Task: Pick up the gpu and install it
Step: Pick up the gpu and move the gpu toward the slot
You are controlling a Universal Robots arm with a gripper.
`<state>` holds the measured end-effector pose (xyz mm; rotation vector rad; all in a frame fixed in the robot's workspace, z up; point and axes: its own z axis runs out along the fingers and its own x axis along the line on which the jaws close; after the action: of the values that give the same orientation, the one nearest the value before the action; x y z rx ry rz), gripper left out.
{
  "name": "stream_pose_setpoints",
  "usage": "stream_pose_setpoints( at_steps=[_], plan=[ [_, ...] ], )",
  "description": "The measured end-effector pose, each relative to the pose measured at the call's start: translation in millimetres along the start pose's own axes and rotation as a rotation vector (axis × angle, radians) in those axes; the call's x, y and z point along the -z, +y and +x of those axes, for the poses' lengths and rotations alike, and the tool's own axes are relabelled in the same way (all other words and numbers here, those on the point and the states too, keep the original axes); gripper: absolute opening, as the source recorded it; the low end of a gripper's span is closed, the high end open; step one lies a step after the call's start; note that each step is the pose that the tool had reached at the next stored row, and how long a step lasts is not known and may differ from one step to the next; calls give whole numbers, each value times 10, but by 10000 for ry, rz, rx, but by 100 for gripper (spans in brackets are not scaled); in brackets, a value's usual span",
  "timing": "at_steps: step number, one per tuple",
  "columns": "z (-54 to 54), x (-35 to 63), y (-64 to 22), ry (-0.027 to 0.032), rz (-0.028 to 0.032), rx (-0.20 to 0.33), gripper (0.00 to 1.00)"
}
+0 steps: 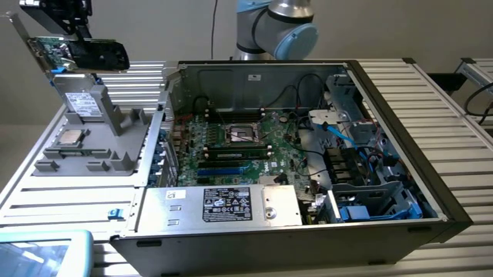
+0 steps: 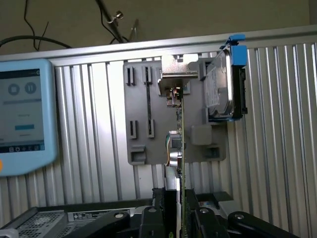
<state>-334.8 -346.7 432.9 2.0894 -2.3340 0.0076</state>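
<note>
The gpu [image 1: 94, 53], with a black face, a green board and a silver bracket at the exterior view's left end, hangs in the air above the grey parts holder [image 1: 115, 124]. My gripper [image 1: 77, 33] is shut on its upper edge from above. In the wrist view the gpu [image 2: 179, 129] stands edge-on between my gripper [image 2: 179, 220] fingers, over the same grey holder [image 2: 141, 109]. The open computer case [image 1: 385, 86] lies at the exterior view's right of the card, its motherboard [image 1: 231, 147] exposed.
A hard drive [image 1: 81, 104] stands in the holder, and a square processor chip [image 1: 71, 137] lies on it. A blue-framed tablet [image 1: 38, 254] sits at the near corner. Cables, a drive cage [image 1: 370, 196] and a power supply [image 1: 223, 205] crowd the case. Ribbed metal table [image 1: 454, 138] surrounds it.
</note>
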Motion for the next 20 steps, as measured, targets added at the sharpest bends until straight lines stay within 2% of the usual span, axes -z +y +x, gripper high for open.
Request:
stream_pose_setpoints(
  at_steps=[6, 12, 18, 20],
  plan=[
    [-28, 1, -256, -28, -3, 1, 27],
    [-58, 1, -526, -136, -15, 1, 27],
    [-88, 4, -796, -214, -29, 0, 27],
    [-97, 33, -889, -255, -34, 2, 27]
  ],
)
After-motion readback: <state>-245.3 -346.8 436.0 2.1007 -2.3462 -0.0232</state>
